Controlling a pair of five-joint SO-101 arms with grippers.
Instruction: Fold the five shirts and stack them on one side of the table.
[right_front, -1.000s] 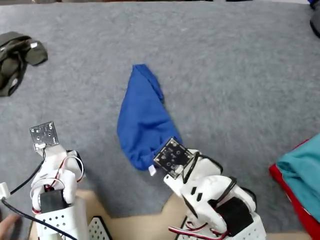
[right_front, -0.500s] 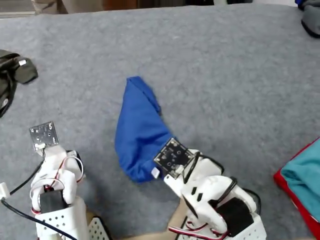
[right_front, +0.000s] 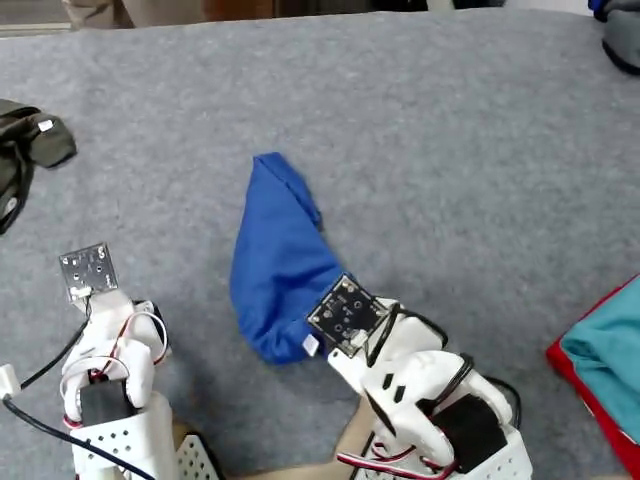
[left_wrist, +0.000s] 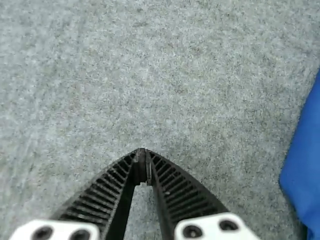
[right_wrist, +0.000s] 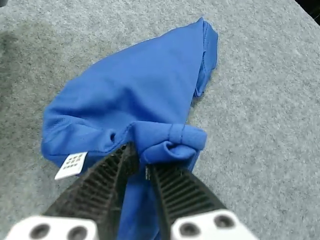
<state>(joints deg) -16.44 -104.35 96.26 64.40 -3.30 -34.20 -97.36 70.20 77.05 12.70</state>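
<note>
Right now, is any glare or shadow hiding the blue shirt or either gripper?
High view: even light on the grey table, no glare, a thin shadow edging the blue shirt. Right wrist view: soft shadow beside the shirt's folds, none hiding where the right gripper pinches it. Left wrist view: the left gripper over evenly lit table, no glare.

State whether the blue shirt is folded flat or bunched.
Bunched: the blue shirt lies crumpled, its edge pinched in the right gripper.
</note>
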